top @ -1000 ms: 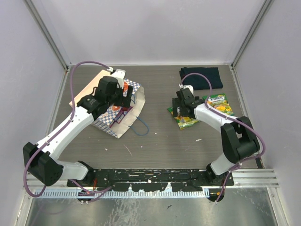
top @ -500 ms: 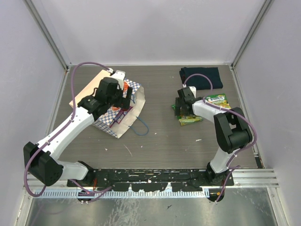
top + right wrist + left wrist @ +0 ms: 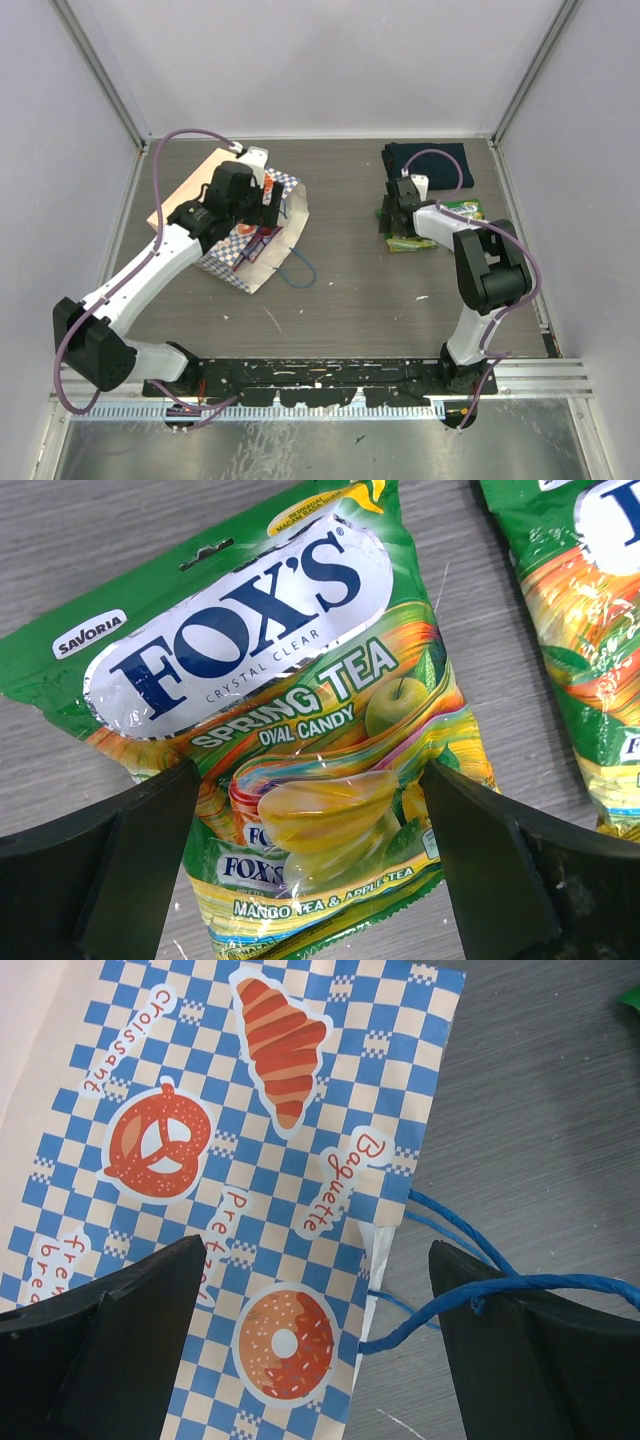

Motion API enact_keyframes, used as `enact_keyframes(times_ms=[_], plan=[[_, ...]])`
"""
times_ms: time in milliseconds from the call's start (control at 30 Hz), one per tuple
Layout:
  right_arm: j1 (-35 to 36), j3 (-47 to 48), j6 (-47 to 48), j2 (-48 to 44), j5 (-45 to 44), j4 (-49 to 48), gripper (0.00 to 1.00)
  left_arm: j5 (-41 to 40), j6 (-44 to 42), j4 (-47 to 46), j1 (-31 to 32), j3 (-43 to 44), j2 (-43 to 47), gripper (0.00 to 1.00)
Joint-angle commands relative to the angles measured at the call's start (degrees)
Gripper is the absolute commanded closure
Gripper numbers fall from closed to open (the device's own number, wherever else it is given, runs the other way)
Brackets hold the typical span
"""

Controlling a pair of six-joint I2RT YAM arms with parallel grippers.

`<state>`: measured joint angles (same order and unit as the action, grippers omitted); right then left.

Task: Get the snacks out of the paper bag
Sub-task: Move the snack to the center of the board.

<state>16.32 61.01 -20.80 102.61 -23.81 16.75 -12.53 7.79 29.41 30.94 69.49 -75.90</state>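
The paper bag [image 3: 228, 262] lies on its side at the left, its mouth toward the table's middle. In the left wrist view its checkered band [image 3: 260, 1140] with bakery pictures fills the frame, and the blue cord handles [image 3: 480, 1285] trail off its edge. My left gripper [image 3: 268, 210] [image 3: 318, 1250] hangs open just above that band and holds nothing. Two green snacks lie flat on the table at the right. My right gripper [image 3: 393, 218] [image 3: 310, 775] stands open, straddling one green packet [image 3: 290, 710] [image 3: 408, 242]. The second packet [image 3: 590, 610] [image 3: 462, 209] lies beside it.
A dark navy folded cloth [image 3: 430, 160] lies at the back right, close behind the packets. Grey walls with metal posts close in the table on three sides. Small white scraps dot the wood-grain tabletop [image 3: 340, 290].
The right gripper has swung back and to the right, and now hangs closer to the cloth. The nearer green packet sits a little farther right. The left arm has barely moved.
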Motion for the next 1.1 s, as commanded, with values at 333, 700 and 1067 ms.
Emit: enact_keyframes(times_ms=[333,700,1067], plan=[[-4.4,-3.9,4.1,0.0,3.1,-5.2,0.0,3.1,-1.4,-4.0,-1.9,3.0,0.5,0.03],[-4.5,-4.2,-6.8,2.2,5.0,0.0,0.0,3.7,-1.0,-4.2,-2.3,1.7,1.7,0.03],[-9.4,0.4,-16.6,5.2,-1.4,8.6,0.0,3.6,-0.9,-3.9,-2.3,2.0,1.4,0.03]])
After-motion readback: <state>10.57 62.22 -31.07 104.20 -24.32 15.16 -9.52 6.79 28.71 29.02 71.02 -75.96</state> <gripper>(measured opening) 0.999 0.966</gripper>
